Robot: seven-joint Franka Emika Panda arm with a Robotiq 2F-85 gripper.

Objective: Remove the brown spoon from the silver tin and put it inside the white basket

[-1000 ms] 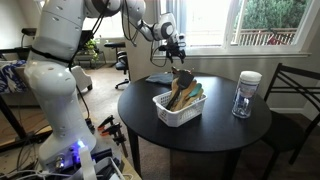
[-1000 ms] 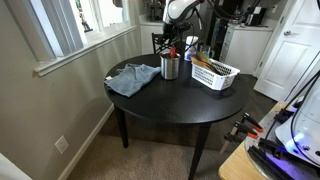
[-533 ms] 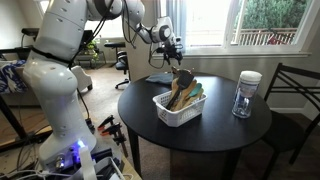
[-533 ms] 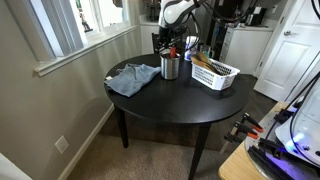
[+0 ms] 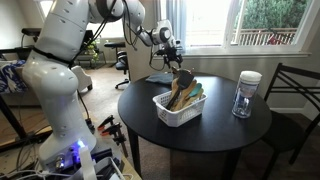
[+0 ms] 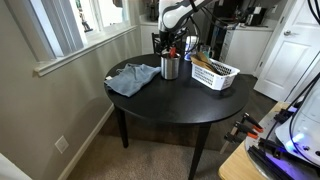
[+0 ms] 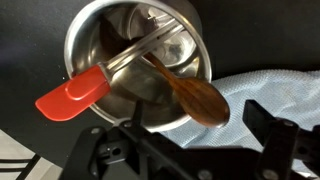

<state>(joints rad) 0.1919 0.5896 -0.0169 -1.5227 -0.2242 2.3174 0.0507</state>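
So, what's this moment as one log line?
fingers: open, above round silver metal tin | dark brown wooden spoon: in tin, ungrasped | white slatted plastic basket: awaiting it

The spoon [image 7: 192, 96] and a spatula [image 7: 72, 96] are leaning crossed inside the tin [image 7: 105, 30] — which is sitting on the table [image 6: 180, 105], between a cloth [image 6: 133, 78] and the basket [image 6: 215, 72].
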